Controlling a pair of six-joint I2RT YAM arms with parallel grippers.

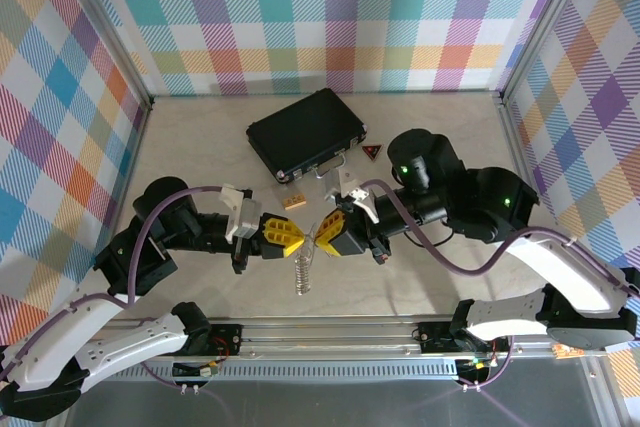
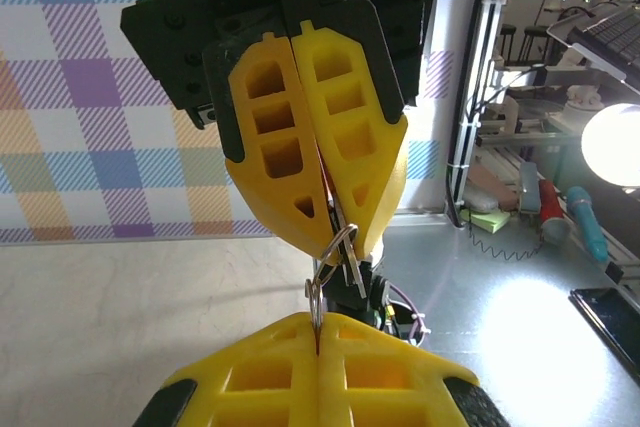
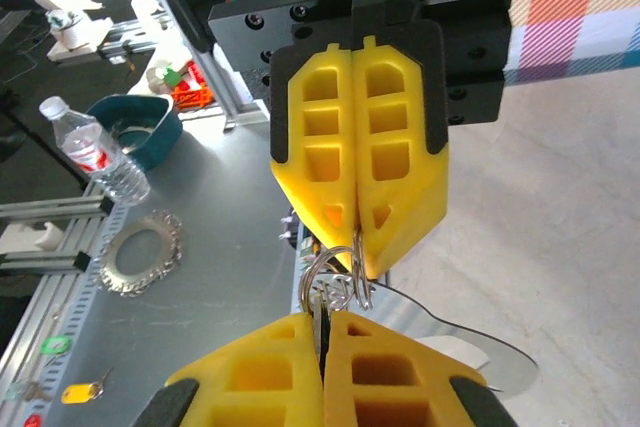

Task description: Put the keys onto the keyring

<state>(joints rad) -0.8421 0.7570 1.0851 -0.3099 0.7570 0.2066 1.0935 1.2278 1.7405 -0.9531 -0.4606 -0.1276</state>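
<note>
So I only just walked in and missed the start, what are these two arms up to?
The two arms sit tip to tip over the middle of the table. The left gripper and right gripper are both shut, their fingers pinching a small cluster of wire loops and keys between them. The silvery keyring runs from there toward the near edge. Whether a key is threaded yet cannot be told.

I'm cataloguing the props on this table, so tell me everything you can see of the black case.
The black rectangular hard case lies flat and closed on the pale tabletop, toward the far side, turned at an angle to the table's edges. Its lid looks matt, with rounded corners. Silvery fittings show along its near long edge. Nothing rests on it; a small red-and-black triangle lies close by its right corner.
</note>
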